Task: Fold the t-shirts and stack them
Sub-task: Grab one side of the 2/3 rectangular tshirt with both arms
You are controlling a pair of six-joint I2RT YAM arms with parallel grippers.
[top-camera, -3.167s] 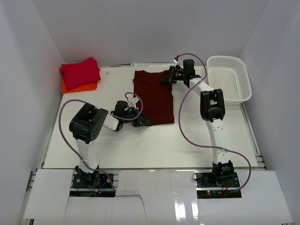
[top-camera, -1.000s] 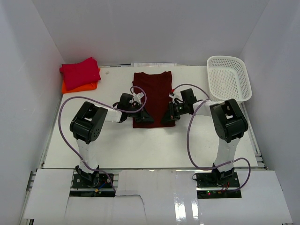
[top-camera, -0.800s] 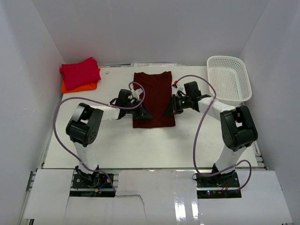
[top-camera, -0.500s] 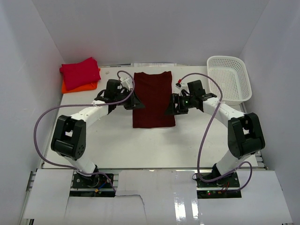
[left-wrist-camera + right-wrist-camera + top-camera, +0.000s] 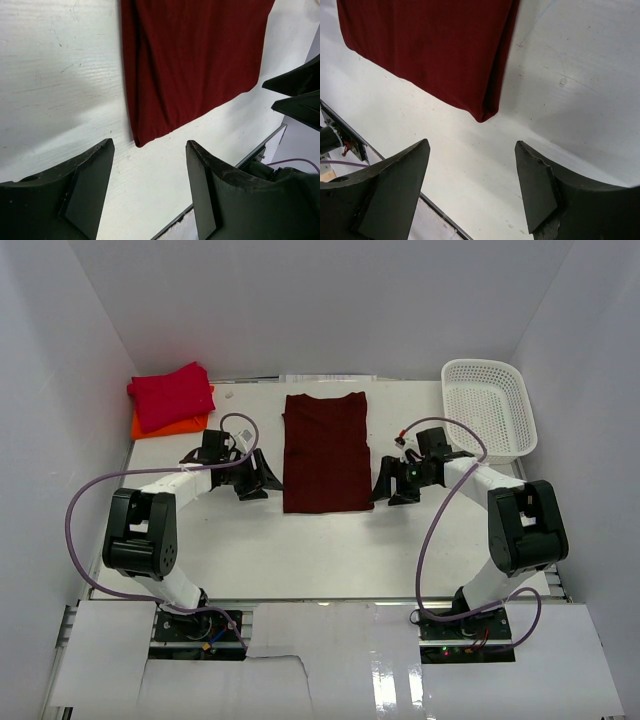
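A white desk [image 5: 320, 550] boxed in by plain white walls carries everything. The maroon t-shirt [image 5: 324, 452] lies flat at its middle as 1 long narrow strip, sides already turned in, collar end toward the back wall. A white mesh basket [image 5: 490, 410] sits at the far right corner. At the far left corner, the crimson t-shirt [image 5: 170, 395] rests folded on top of the folded orange t-shirt [image 5: 170, 426].

The left arm [image 5: 190, 475] and right arm [image 5: 470, 472] flank the strip's near end. Both pairs of jaws stand apart and hold nothing, each just beside a near corner (both wrist views show bare desk between the fingers).

The crosswise fold looks to be the step in hand. It calls for each pair of jaws to close in, pinch its hem corner, and carry it up to the collar. Stacking on the 2 folded shirts comes after.
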